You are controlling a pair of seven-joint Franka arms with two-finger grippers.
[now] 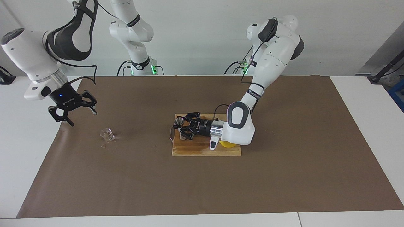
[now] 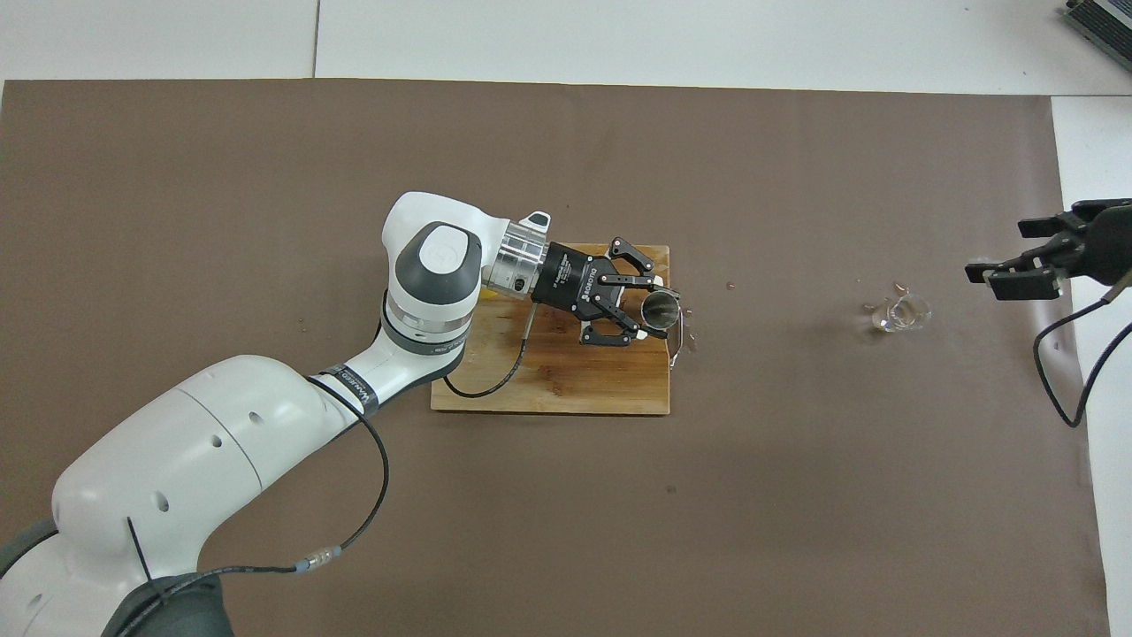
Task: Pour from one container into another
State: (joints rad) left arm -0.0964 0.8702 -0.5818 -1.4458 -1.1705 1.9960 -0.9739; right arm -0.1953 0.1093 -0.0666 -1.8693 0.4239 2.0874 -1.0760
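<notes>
The silvery hourglass jigger (image 1: 179, 121) stands upright on the wooden cutting board (image 1: 205, 149), at the board's edge toward the right arm's end. My left gripper (image 1: 180, 128) lies level over the board with a finger on each side of the jigger (image 2: 661, 310), closed against it. The tiny clear glass cup (image 1: 107, 134) stands alone on the brown mat toward the right arm's end, with small droplets around it (image 2: 900, 312). My right gripper (image 1: 82, 118) is open and empty, raised over the mat's edge beside the cup, apart from it.
A yellow lemon (image 1: 227, 144) lies on the board, mostly hidden under the left wrist. A thin silvery item (image 2: 679, 345) lies at the board's edge by the jigger. The brown mat (image 1: 284, 176) covers the white table.
</notes>
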